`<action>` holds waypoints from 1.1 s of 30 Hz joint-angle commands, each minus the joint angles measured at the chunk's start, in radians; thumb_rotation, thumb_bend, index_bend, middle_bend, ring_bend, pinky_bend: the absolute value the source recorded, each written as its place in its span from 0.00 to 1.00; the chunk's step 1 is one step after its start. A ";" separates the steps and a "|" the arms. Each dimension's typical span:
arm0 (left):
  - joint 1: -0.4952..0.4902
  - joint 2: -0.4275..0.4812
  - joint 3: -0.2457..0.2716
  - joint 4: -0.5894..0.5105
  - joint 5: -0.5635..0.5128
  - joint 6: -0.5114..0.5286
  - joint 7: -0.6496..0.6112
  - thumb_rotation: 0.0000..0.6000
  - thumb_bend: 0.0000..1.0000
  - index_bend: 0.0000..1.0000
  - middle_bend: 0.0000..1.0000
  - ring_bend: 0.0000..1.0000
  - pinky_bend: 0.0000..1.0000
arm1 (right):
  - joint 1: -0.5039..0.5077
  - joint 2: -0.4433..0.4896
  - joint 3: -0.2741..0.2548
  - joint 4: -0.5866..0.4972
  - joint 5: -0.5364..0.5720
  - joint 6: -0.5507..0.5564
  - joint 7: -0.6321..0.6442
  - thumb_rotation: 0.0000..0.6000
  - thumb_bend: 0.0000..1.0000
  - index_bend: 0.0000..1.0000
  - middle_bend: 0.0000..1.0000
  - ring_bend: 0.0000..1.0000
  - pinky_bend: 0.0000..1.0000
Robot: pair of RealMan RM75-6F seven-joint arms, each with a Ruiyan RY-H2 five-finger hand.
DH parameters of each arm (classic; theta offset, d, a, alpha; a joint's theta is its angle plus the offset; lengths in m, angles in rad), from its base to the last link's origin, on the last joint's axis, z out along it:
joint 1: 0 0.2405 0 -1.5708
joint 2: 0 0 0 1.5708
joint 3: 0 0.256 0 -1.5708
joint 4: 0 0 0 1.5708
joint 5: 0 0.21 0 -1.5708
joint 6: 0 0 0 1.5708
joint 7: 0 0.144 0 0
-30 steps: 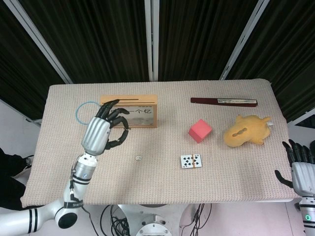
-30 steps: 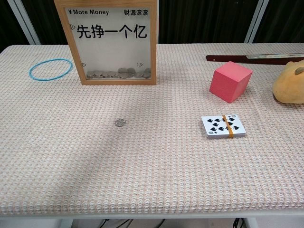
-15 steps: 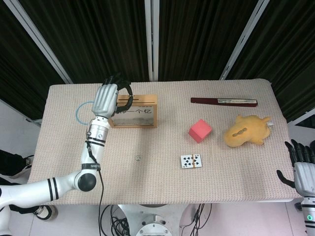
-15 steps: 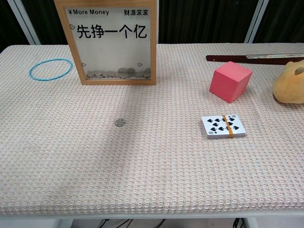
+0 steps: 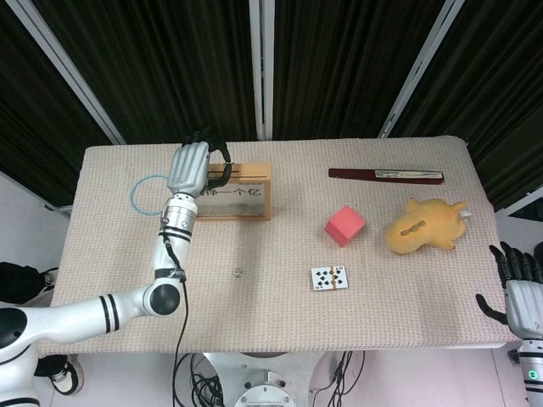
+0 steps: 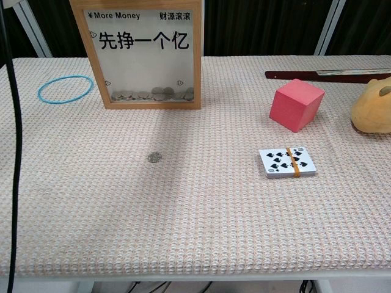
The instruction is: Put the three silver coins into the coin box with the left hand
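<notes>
The wooden coin box [image 5: 231, 192] stands at the table's back left; the chest view shows its clear front [image 6: 143, 55] with several coins piled at the bottom. My left hand [image 5: 192, 166] hovers at the box's top left corner, fingers curled toward the slot. Whether they pinch a coin is hidden. One silver coin [image 5: 239, 273] lies on the cloth in front of the box, also seen in the chest view as a coin [image 6: 154, 157]. My right hand [image 5: 519, 292] hangs past the table's right front edge, fingers spread and holding nothing.
A blue ring [image 5: 146, 192] lies left of the box. A red cube [image 5: 345, 225], a banded card deck [image 5: 328, 278], a yellow plush toy [image 5: 424, 225] and a dark flat stick [image 5: 386, 175] occupy the right half. A black cable [image 6: 15, 152] crosses the chest view's left side.
My left hand moved forward and slightly down to the box's top and is still moving near the slot. The coin on the cloth and the right hand stayed put.
</notes>
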 commanded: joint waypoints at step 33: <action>-0.022 0.040 0.063 -0.007 -0.106 -0.015 -0.018 1.00 0.51 0.56 0.33 0.09 0.12 | 0.003 0.001 0.001 0.001 0.003 -0.005 -0.011 1.00 0.21 0.00 0.00 0.00 0.00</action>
